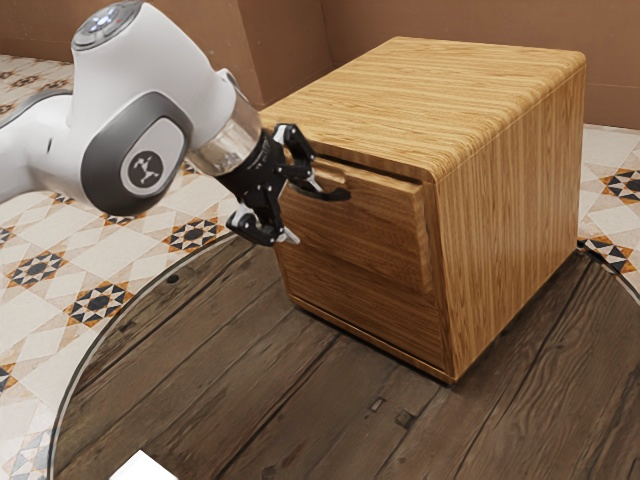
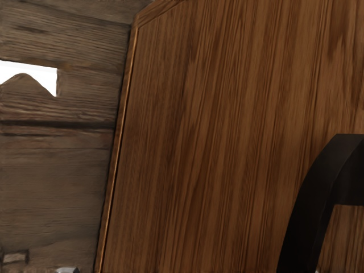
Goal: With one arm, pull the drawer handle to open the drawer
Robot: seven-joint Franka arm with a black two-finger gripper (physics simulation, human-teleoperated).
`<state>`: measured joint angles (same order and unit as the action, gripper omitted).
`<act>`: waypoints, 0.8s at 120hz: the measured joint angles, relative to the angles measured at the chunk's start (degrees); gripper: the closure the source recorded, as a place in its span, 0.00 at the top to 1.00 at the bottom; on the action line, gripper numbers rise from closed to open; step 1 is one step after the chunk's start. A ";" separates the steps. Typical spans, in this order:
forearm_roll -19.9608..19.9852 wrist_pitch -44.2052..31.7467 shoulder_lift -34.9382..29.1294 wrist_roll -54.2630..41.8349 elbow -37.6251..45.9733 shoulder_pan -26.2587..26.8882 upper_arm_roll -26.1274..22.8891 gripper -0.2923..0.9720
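A light wooden cabinet [image 1: 500, 190] stands on the dark plank floor. Its upper drawer [image 1: 370, 225] sticks out a little from the cabinet face. A thin black handle [image 1: 328, 190] juts from the drawer front near its left end in the exterior view. My black gripper [image 1: 293, 192] is right at that handle, open, with one finger above it and one below; the handle's near end lies between them. In the wrist view the drawer front [image 2: 227, 114] is very close, and the curved black handle [image 2: 318, 210] runs beside my hand.
A round area of dark planks [image 1: 300, 400] lies around the cabinet, with patterned tiles [image 1: 60, 280] beyond it. A small white object [image 1: 140, 467] sits at the exterior view's lower edge. Brown walls [image 1: 290, 40] stand behind.
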<state>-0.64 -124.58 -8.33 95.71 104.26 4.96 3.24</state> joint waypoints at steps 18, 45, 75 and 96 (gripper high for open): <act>0.14 0.14 -1.58 0.08 0.92 0.08 -0.17 0.53; 0.14 0.35 -4.31 0.12 3.10 -0.15 -0.02 0.29; 0.20 0.57 -7.13 0.31 5.82 -1.10 -0.16 0.19; 0.21 0.75 -10.76 0.73 9.07 -1.12 -0.36 0.17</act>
<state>-0.43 -123.84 -19.09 96.44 113.33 3.84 2.88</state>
